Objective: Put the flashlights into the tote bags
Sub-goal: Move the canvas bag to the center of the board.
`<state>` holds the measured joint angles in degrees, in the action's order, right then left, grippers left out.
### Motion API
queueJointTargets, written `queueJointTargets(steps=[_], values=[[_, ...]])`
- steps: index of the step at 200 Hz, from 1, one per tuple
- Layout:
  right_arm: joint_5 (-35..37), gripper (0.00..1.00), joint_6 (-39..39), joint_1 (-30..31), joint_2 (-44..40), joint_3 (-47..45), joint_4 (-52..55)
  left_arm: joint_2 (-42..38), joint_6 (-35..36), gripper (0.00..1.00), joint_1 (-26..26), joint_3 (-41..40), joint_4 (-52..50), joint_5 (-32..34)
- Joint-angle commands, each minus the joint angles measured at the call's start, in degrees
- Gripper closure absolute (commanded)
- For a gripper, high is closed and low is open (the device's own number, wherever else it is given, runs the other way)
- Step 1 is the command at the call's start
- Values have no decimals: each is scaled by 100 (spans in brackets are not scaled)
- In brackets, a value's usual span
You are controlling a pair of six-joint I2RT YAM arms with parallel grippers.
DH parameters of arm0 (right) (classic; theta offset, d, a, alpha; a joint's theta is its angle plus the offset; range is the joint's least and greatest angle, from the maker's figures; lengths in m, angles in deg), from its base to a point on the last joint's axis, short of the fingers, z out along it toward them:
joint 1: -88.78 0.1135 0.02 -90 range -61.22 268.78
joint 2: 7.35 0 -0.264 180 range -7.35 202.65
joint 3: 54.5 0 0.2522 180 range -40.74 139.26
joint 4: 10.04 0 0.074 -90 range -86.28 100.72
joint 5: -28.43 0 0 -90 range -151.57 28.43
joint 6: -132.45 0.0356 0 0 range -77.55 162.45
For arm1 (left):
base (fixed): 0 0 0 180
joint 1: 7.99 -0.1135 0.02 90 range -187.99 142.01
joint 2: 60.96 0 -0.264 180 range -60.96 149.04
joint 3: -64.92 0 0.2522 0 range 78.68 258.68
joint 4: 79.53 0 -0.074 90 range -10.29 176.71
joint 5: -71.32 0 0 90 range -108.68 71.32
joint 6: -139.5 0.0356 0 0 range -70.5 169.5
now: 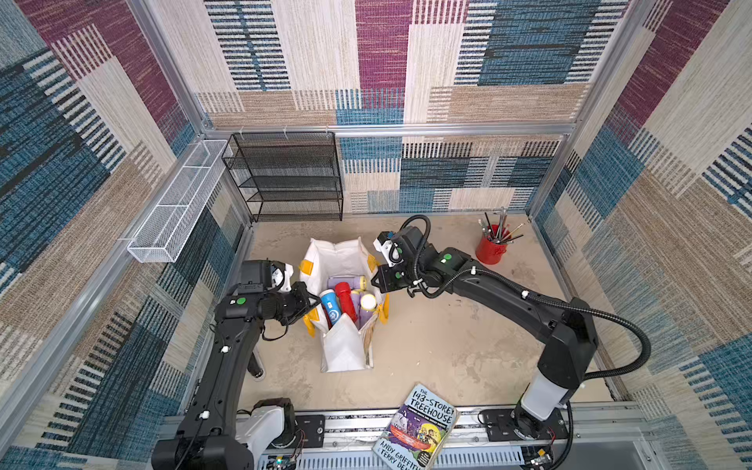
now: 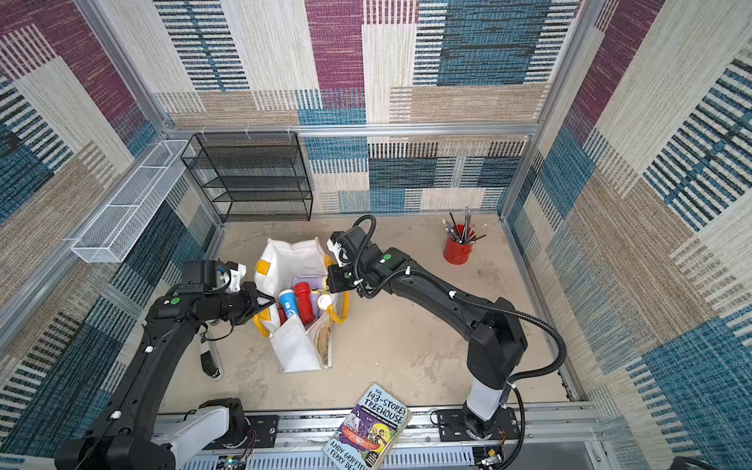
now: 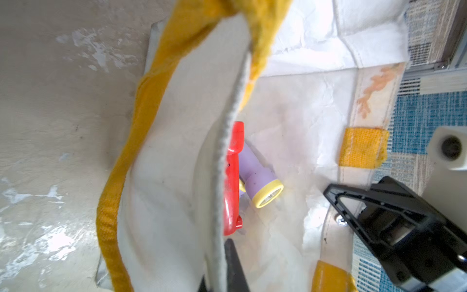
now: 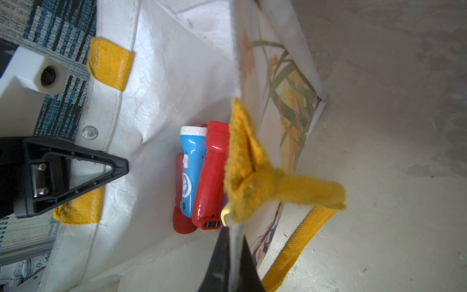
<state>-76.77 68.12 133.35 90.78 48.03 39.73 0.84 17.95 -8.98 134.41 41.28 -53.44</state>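
Paperback book with a blue and purple cover (image 1: 415, 431) lies nearest, across the metal rail at the front edge of the sandy counter (image 1: 468, 346). Beyond it, mid-counter, stands the white boxy fabric tote bag with yellow handles (image 1: 344, 354), mouth up. On its left rim the left end effector (image 1: 316, 303) is clamped shut on the fabric. The left wrist view shows the white edge pinched between the black fingers (image 3: 233, 263). On the opposite rim the right end effector (image 1: 375, 280) is likewise closed on the bag's wall.

Flashlights lie inside the bag. A blue plastic flashlight with a white cap (image 1: 330, 307) and a red plastic flashlight (image 1: 346, 300) lie side by side, long axes running near to far, with the blue one's white end toward the far side. A lilac flashlight with a pale-yellow head (image 1: 368, 303) stands on end, lens up. Another lilac flashlight (image 1: 346, 281) lies crosswise behind them, its head toward the right arm.

Farther back on the right stands a red cup of pencils and brushes (image 1: 490, 250), and against the back wall, a black wire-mesh rack (image 1: 289, 179).
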Motion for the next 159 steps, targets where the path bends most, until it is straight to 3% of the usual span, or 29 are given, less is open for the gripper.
queueJointTargets(steps=[1, 49, 90, 159], values=[[248, 100, -136, -143, -278, -70, -492, 120, -440, 100, 341, 136, 430, 105], [411, 100, -297, -599, -720, -528, -554, 805, -888, 100, 1237, 487, 1104, 534], [498, 100, -563, -1020, -950, -607, -588, 1752, -1036, 100, 2206, 1432, 1432, 996], [250, 100, -804, -1569, -783, -640, -779, 2603, -1504, 100, 2760, 1956, 2059, 1070]])
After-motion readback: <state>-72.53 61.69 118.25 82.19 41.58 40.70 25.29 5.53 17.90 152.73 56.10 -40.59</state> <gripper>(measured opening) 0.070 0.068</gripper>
